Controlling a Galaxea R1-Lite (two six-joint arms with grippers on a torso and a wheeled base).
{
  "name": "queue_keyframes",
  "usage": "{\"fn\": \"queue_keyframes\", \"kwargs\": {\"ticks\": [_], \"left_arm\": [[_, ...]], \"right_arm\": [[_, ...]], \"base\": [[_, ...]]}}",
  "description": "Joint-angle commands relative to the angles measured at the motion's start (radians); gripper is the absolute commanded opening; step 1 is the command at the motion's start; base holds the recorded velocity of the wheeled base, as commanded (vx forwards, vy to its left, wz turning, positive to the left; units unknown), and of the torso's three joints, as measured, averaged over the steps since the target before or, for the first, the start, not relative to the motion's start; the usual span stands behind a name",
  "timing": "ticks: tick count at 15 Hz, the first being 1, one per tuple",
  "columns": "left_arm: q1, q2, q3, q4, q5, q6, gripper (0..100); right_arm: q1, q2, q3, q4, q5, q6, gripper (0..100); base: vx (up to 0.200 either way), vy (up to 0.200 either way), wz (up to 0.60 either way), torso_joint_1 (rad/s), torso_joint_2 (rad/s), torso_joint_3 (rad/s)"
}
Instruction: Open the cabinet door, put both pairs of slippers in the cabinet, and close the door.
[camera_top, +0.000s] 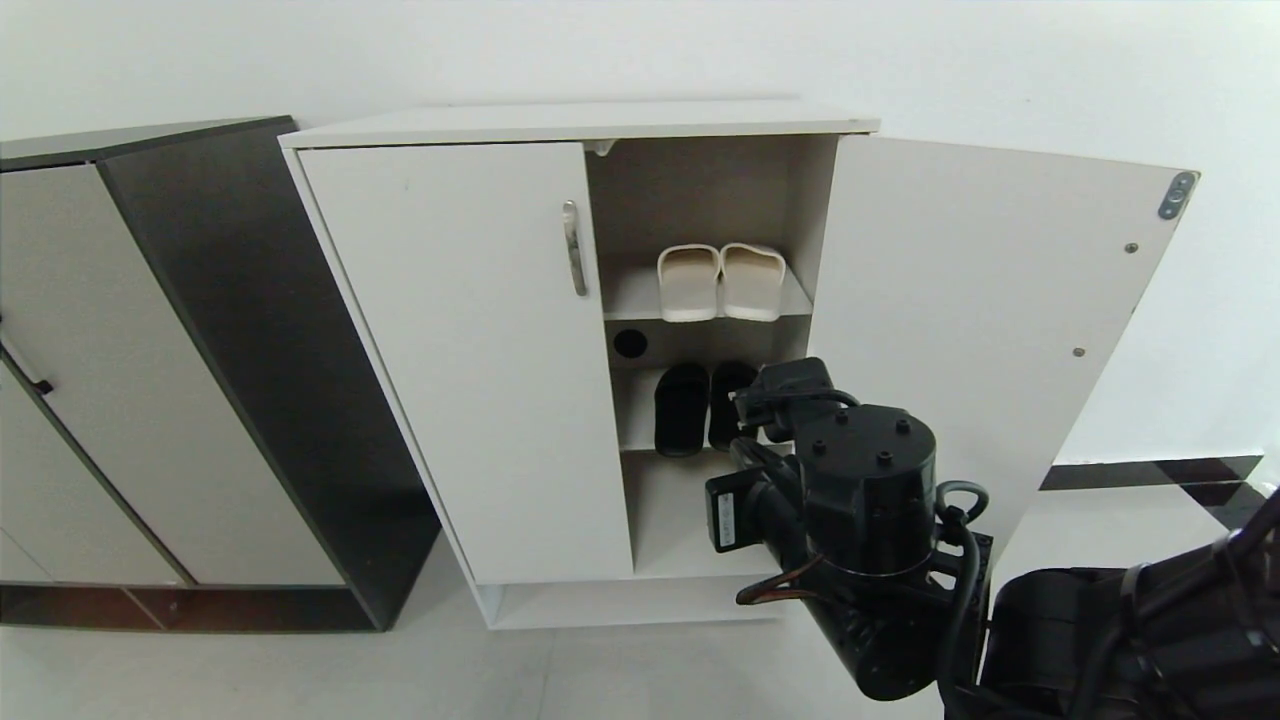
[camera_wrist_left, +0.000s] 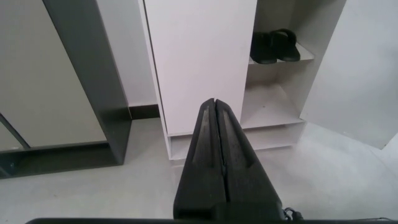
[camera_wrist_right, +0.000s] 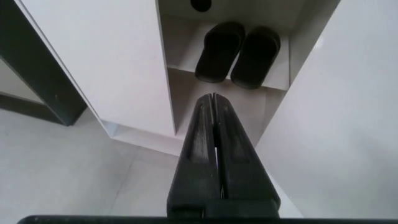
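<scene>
Claws (camera_wrist_left: 214, 106) (camera_wrist_right: 214, 101) flush together, both empty.

No legible text or signs.

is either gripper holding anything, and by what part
Nothing is held. The left gripper and the right gripper are both shut and empty; the black slippers and white slippers sit inside the cabinet.

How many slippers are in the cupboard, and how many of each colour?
White slippers: 2, on the upper shelf
Black slippers: 2, on the shelf below
Total: 4 slippers
</scene>
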Motion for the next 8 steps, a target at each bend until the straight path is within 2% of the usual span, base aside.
{"fn": "queue_keyframes", "kwargs": {"ticks": [1,4,8], "left_arm": [[0.0,0.0,0.0,-0.001,0.0,0.0,0],[0.0,0.0,0.0,-0.002,0.0,0.0,0],[0.0,0.0,0.0,-0.001,0.0,-0.001,0]], "right_arm": [[-0.001,0.008,0.0,-0.002,0.0,-0.001,0],[-0.001,0.01,0.0,-0.002,-0.002,-0.001,0],[-0.001,0.01,0.0,-0.002,-0.002,-0.001,0]], "base": [[0.0,0.0,0.0,0.007,-0.15,-0.188],[0.0,0.0,0.0,0.022,-0.2,-0.325],[0.0,0.0,0.0,0.055,-0.52,-0.362]]}}
